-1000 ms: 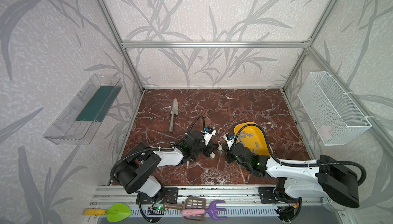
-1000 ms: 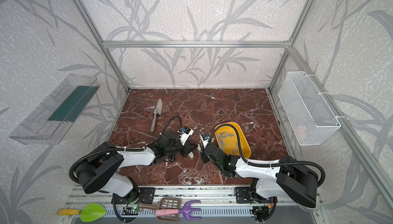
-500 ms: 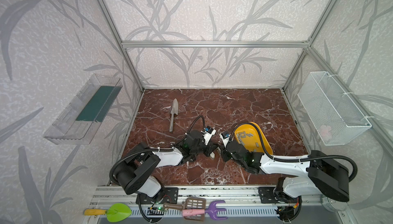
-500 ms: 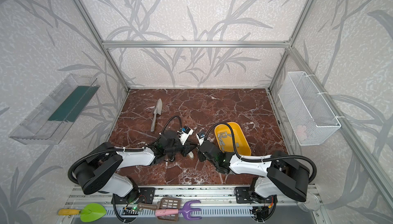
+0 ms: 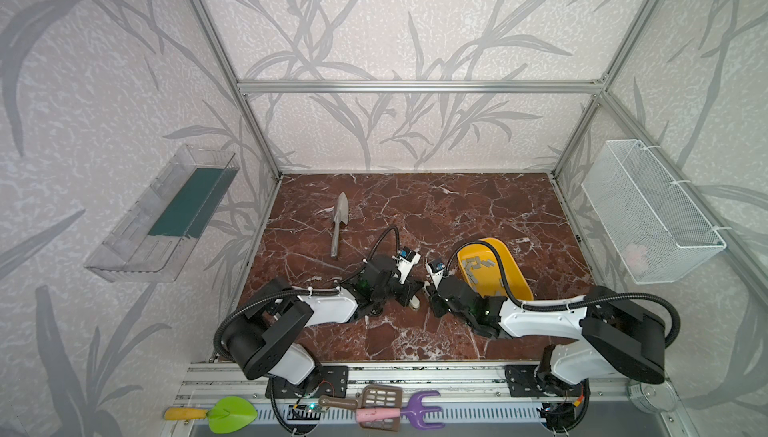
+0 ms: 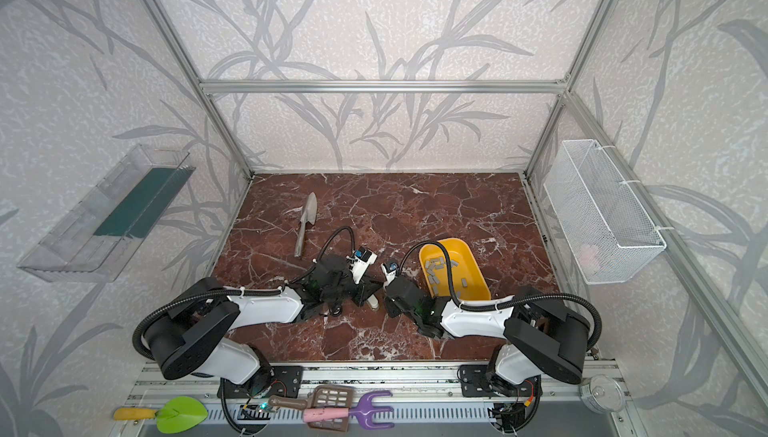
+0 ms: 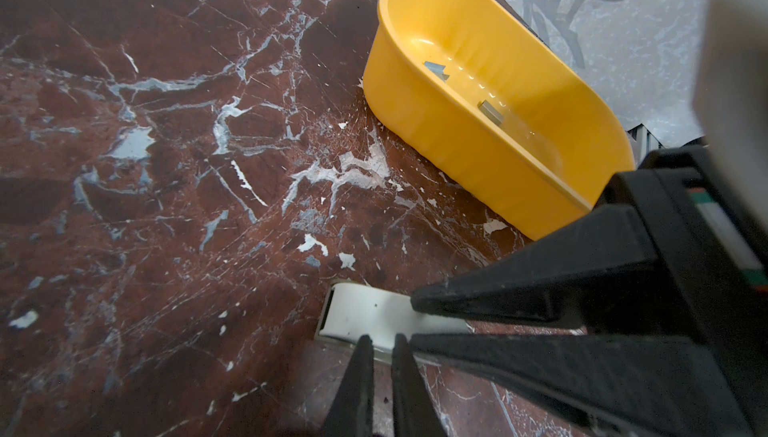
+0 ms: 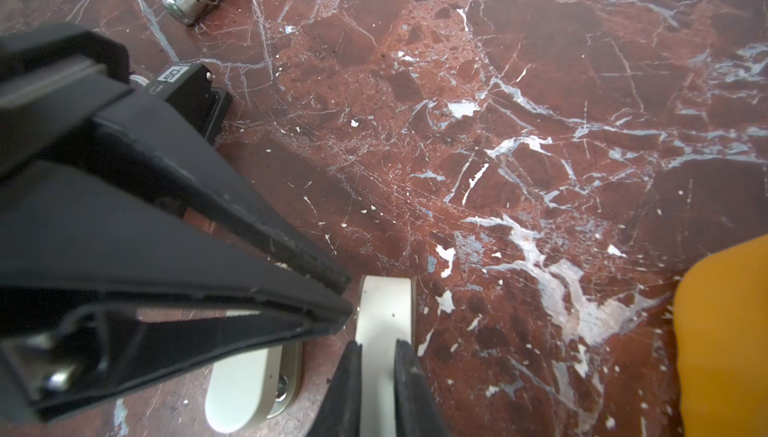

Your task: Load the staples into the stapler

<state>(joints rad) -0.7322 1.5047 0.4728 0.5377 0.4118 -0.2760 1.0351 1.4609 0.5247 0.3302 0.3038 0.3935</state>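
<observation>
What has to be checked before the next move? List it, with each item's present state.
1. Right gripper closing on the upright white block: ok.
2. Left gripper closed; whether it holds anything: cannot tell.
3. Staples lying in the yellow tray: ok.
4. Staple strip in a gripper: not ok, none shows.
5. Way into the tray free: not ok, the right arm's cable arcs over it.
6. Stapler in sight and open: cannot tell, no view shows it clearly.
</observation>
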